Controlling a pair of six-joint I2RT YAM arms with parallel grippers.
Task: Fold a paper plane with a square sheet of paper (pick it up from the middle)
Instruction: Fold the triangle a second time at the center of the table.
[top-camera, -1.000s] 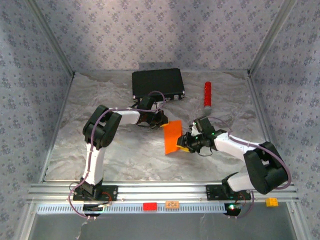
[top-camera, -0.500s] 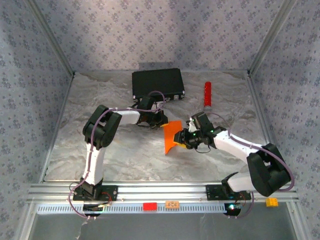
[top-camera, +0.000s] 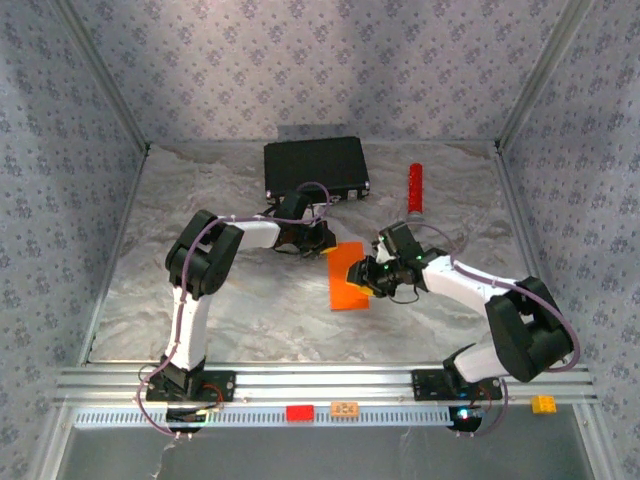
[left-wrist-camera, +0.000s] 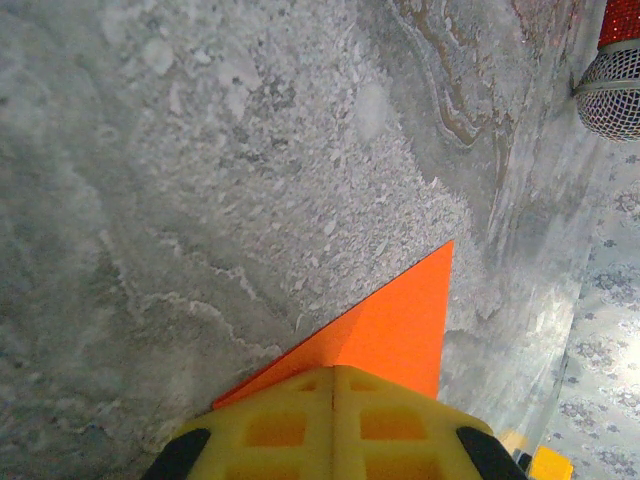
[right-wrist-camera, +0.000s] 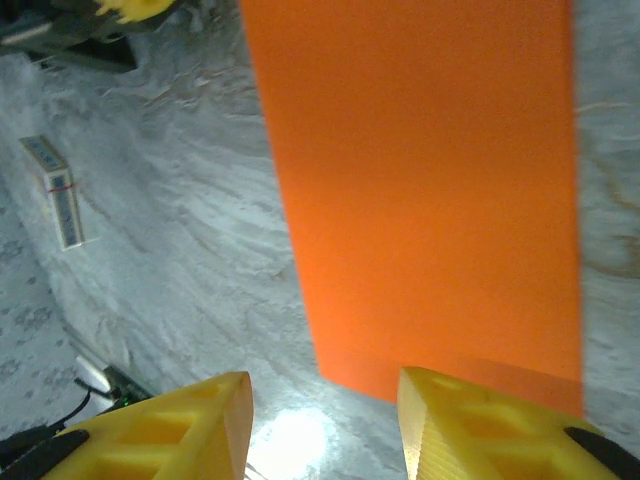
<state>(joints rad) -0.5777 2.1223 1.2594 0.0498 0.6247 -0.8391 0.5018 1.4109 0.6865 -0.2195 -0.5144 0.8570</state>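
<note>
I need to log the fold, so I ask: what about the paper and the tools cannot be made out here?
Creases in the paper: top view, too small; the right tool covers its right edge.
Paper's far end: right wrist view, cut by the top edge.
Most of the paper: left wrist view, behind the shut left tool.
Label on the box: right wrist view, blurred.

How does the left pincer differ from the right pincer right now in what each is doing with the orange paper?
The left pincer is shut, its fingers pressed together on a corner of the orange paper; the right pincer is open, with a clear gap between its fingers and nothing clamped. The left pincer sits at the paper's far left corner, the right pincer at its right edge. Both have yellow fingers.
</note>
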